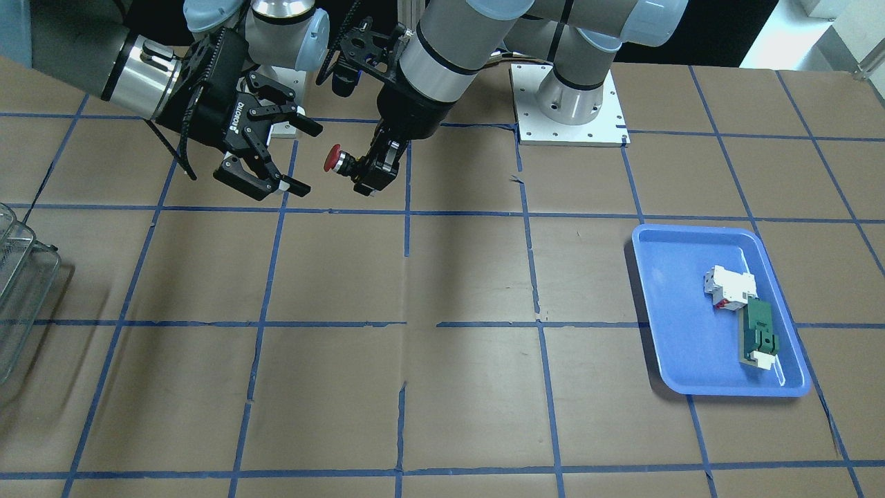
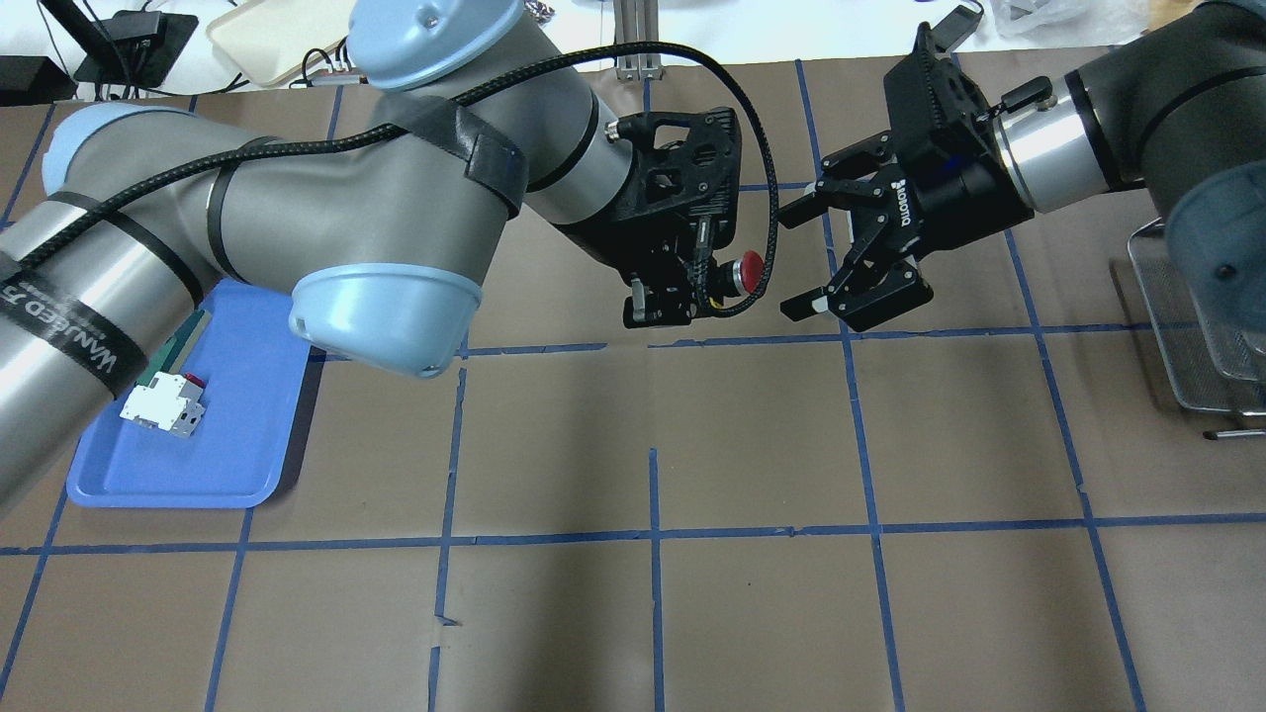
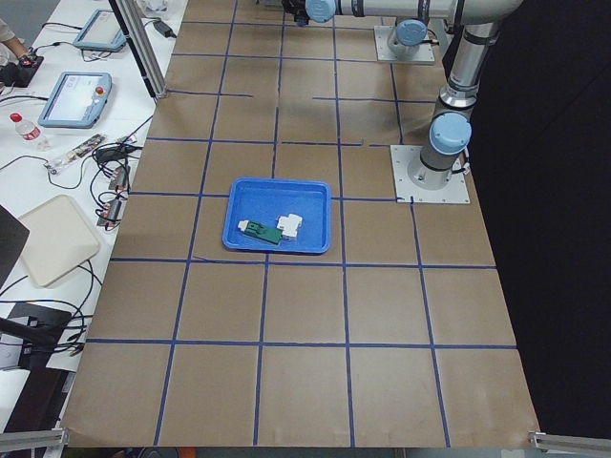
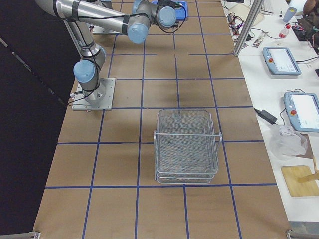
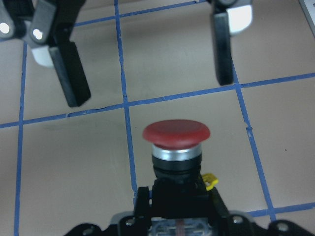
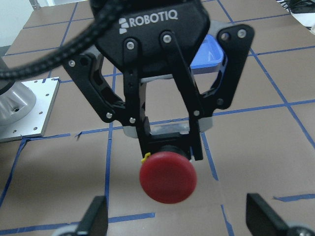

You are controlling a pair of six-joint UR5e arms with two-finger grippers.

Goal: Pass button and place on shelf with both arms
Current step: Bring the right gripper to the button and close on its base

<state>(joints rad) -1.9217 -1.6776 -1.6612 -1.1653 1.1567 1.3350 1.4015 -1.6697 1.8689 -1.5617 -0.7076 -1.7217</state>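
Note:
My left gripper (image 1: 365, 170) is shut on the black body of the button (image 1: 334, 160) and holds it sideways above the table, red cap towards my right gripper. It shows the same way from overhead, gripper (image 2: 692, 287) and button (image 2: 750, 271). My right gripper (image 1: 308, 158) is open and empty, its jaws spread just short of the cap; overhead it (image 2: 794, 262) faces the button. In the left wrist view the button (image 5: 176, 135) stands before the right gripper's fingers (image 5: 72, 74). In the right wrist view the cap (image 6: 168, 177) fills the middle. The wire shelf (image 4: 187, 144) stands on the table's right end.
A blue tray (image 1: 667, 318) on the robot's left side holds a white block (image 1: 727, 285) and a green flat component (image 1: 760, 333). The shelf's rim (image 1: 21, 277) shows at the front view's left edge. The arms' base plate (image 1: 570, 104) is behind the grippers.

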